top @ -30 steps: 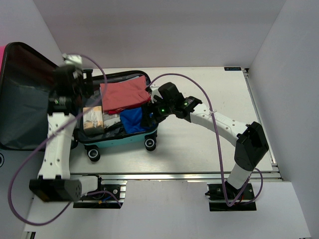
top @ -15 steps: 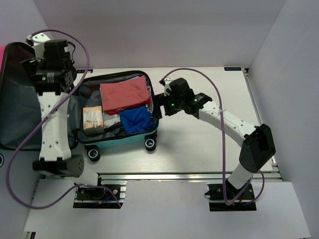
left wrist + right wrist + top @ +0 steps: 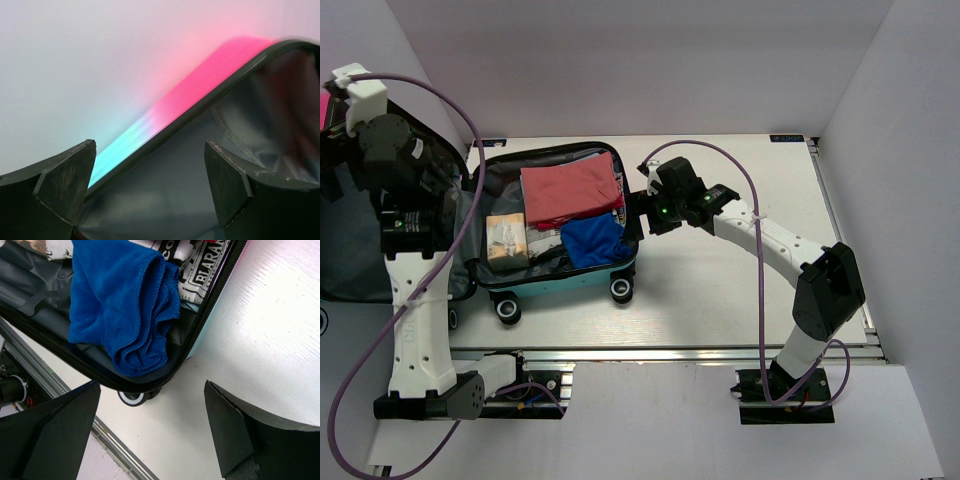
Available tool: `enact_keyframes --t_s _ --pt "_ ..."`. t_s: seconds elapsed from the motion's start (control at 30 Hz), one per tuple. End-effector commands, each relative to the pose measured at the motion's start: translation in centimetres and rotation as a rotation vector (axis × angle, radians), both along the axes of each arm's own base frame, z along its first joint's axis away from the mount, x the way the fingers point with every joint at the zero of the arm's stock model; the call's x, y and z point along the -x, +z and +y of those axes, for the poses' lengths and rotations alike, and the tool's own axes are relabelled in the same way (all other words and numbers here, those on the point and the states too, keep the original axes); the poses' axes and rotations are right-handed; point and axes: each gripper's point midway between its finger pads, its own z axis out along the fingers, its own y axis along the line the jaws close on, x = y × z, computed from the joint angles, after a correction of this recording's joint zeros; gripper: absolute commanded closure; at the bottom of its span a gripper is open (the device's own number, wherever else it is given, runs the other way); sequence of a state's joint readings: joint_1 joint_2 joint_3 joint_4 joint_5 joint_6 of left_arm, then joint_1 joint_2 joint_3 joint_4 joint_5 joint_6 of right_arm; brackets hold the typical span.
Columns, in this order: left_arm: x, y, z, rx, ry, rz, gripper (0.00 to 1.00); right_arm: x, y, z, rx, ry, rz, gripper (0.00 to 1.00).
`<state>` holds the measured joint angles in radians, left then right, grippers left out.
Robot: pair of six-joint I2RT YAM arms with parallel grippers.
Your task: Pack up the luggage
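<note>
The luggage [image 3: 560, 283] lies open on the table, its teal shell and wheels toward me. Inside it are a folded red cloth [image 3: 570, 190], a blue towel [image 3: 592, 240] and a beige packet [image 3: 507, 240]. The dark-lined lid [image 3: 350, 250] stands open at the far left. My left gripper [image 3: 350, 160] is raised beside the lid's upper edge; in the left wrist view it [image 3: 150, 145] is open, facing the pink-to-teal lid rim [image 3: 200, 85]. My right gripper [image 3: 645, 208] hovers open at the case's right edge, over the blue towel [image 3: 120, 305] and a wheel [image 3: 132, 397].
A printed black-and-white item [image 3: 205, 265] lies under the towel. Bare white table [image 3: 740, 290] stretches right of the case. A metal rail [image 3: 670, 352] runs along the near edge. White walls enclose the back and sides. Purple cables loop above both arms.
My left arm swung up and left, away from over the case to the lid's top edge. My right gripper pulled back out of the case to its right rim.
</note>
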<state>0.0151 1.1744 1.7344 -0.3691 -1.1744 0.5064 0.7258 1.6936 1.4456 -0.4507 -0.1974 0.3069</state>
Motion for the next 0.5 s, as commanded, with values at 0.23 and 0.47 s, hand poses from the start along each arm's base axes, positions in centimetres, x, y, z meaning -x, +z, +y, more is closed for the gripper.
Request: enact_keyframes --t_s 0.23,0.47 --pt "-4.3 -2.3 3.0 -0.084 0.113 0.186 0.02 -0.5 1.3 -0.4 -0.005 -0.024 -0.019 0.11" --pt "-3.5 -0.6 4.6 -0.106 0.148 0.148 0.02 -0.1 -0.6 -0.9 0.038 -0.031 0.016 0.11"
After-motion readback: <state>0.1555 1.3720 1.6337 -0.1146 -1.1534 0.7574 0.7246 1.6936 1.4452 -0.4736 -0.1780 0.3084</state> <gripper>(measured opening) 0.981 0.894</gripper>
